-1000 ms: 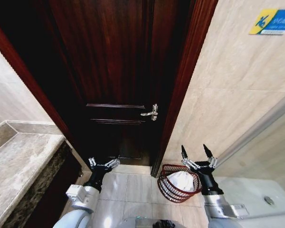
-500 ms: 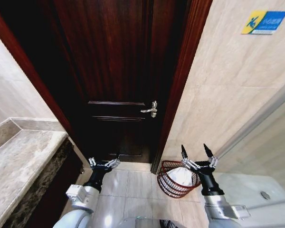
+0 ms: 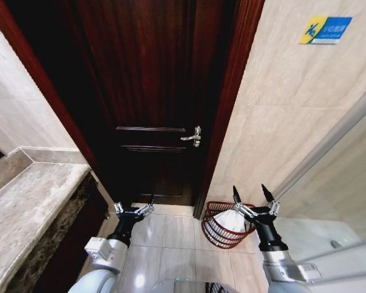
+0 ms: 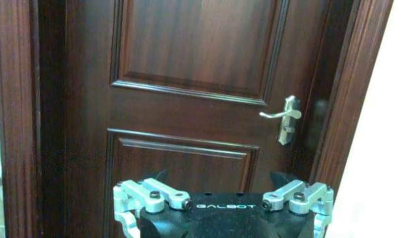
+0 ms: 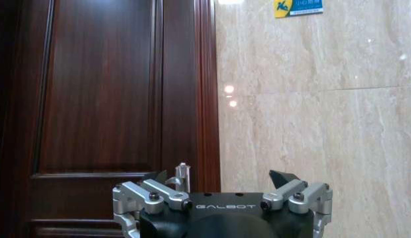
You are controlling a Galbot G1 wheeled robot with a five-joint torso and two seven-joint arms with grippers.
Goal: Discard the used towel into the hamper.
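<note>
The hamper (image 3: 222, 234), a small dark reddish-brown wire basket, stands on the tiled floor beside the door frame. A white towel (image 3: 232, 220) lies inside it. My right gripper (image 3: 249, 192) hangs open and empty well above and short of the hamper, fingers pointing roughly level forward. My left gripper (image 3: 134, 206) is open and empty too, low in front of the door, well left of the hamper. The left wrist view has the left gripper (image 4: 221, 178) facing the door, and the right gripper (image 5: 221, 176) faces the door frame and tiled wall.
A dark wooden door (image 3: 152, 91) with a silver lever handle (image 3: 193, 137) is straight ahead. A marble counter (image 3: 30, 201) runs along the left. Beige wall tiles carry a blue and yellow sign (image 3: 325, 28) at upper right. A white shower floor (image 3: 329, 244) lies at lower right.
The whole head picture has shifted a little, so the camera has moved. Both grippers hold the same open pose, and the towel stays in the hamper.
</note>
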